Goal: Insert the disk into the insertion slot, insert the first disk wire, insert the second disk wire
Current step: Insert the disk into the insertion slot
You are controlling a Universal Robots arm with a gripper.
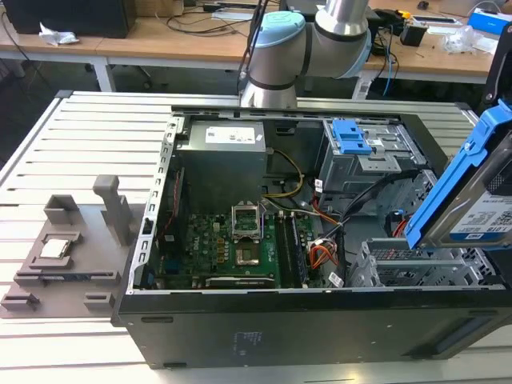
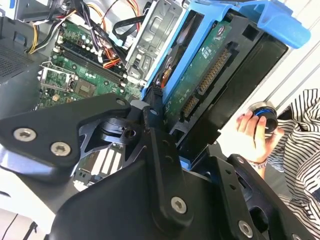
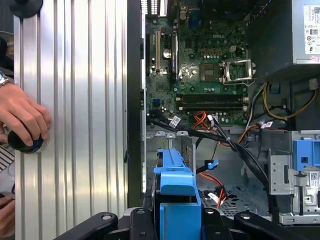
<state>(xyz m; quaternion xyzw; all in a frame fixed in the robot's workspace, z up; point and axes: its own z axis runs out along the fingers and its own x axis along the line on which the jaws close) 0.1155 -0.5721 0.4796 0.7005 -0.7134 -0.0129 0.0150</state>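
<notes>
Aluminium slatted table [image 1: 80, 136], wooden desks [image 1: 160, 44] behind; gripper [image 3: 177, 222] holds the disk [image 1: 472, 200].

blue-framed disk [image 3: 175, 192] between the jaws, over the open computer case [image 3: 134, 100]

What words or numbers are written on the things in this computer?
Label on the disk: print too small to read.
Label on the power supply: print too small to read.
So I can quote no text from either label.
</notes>
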